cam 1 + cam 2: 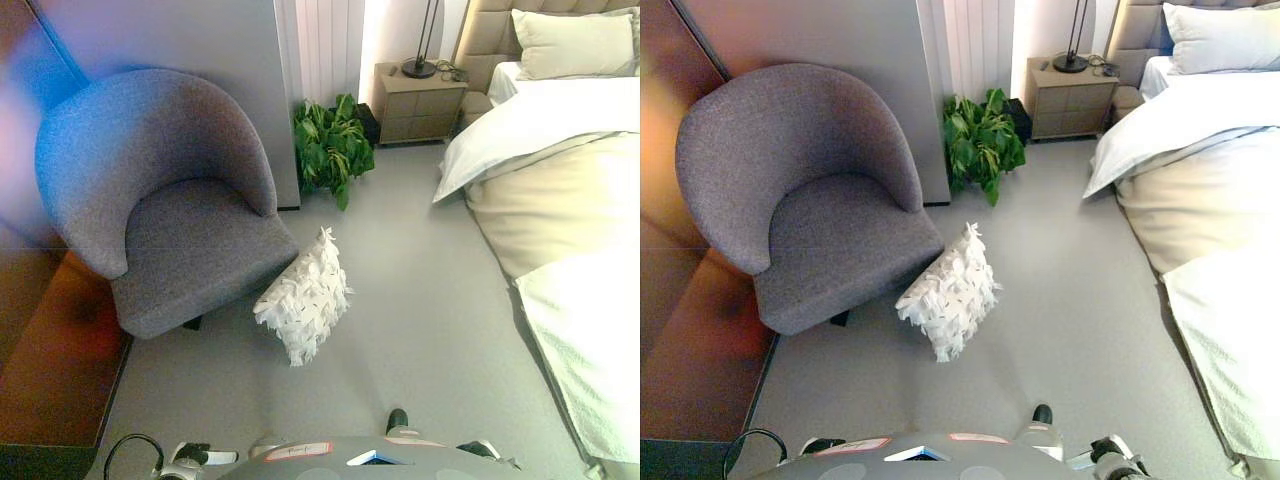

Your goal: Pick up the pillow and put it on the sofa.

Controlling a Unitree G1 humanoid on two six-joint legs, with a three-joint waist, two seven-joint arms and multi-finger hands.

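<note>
No readable text, label, number or sign anywhere: none on pillow [303, 296], armchair [170, 200], nightstand [420, 100] or bed [570, 200].

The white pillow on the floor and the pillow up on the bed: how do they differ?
The floor pillow is white, shaggy-textured and stands tilted against the grey armchair. The bed pillow is cream, smooth and leans on the headboard. Both are roughly rectangular cushions.
</note>
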